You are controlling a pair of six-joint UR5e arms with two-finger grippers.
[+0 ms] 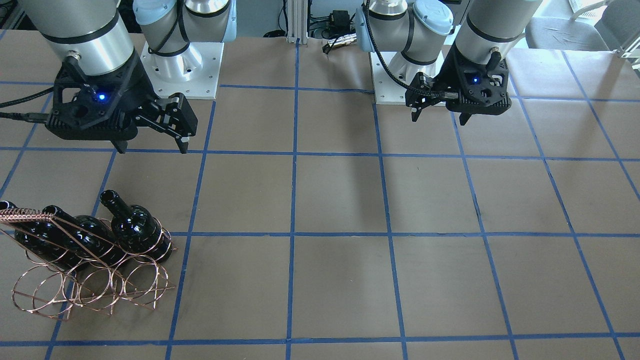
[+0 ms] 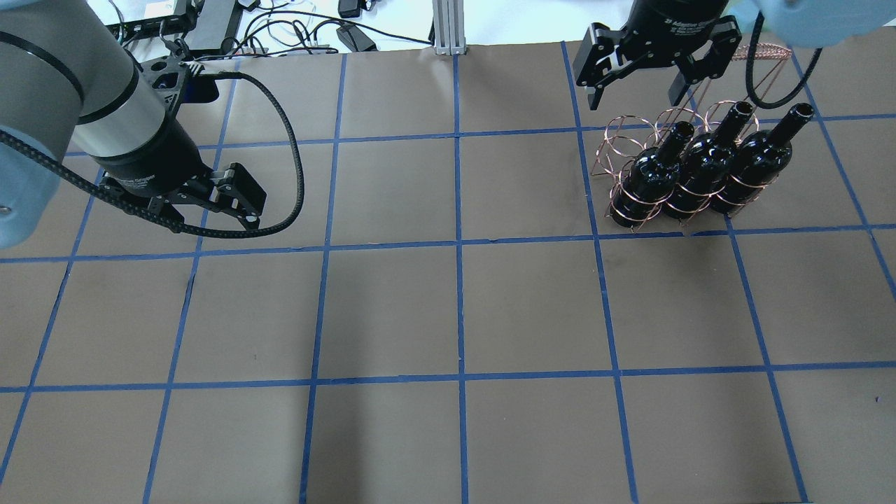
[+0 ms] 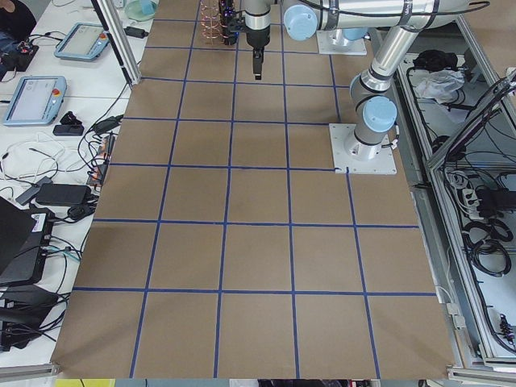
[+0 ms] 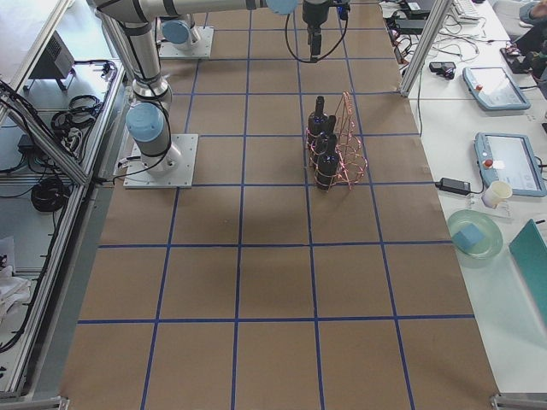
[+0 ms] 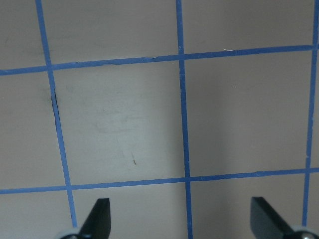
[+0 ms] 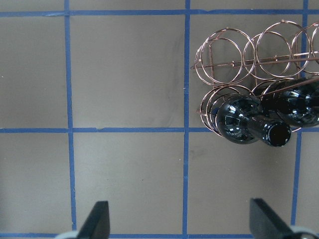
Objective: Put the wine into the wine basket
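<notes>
Three glossy black wine bottles (image 2: 700, 171) lie tilted side by side in the copper wire basket (image 2: 619, 140), necks pointing up; they also show in the front view (image 1: 135, 227). One row of basket rings (image 1: 95, 290) is empty. My right gripper (image 2: 635, 94) hangs open and empty above the table beside the basket, touching nothing. Its wrist view shows the nearest bottle (image 6: 244, 119) and the basket rings (image 6: 224, 50) ahead of the open gripper (image 6: 182, 224). My left gripper (image 1: 440, 119) is open and empty, far from the basket; its wrist view (image 5: 182, 224) shows only table.
The brown table (image 2: 455, 315) carries a blue tape grid. Both arm bases (image 1: 182, 65) stand on white plates at the robot's edge. Cables and a post (image 2: 448, 28) lie beyond the far edge. The side view shows tablets and a cup (image 4: 496, 192) on a side bench.
</notes>
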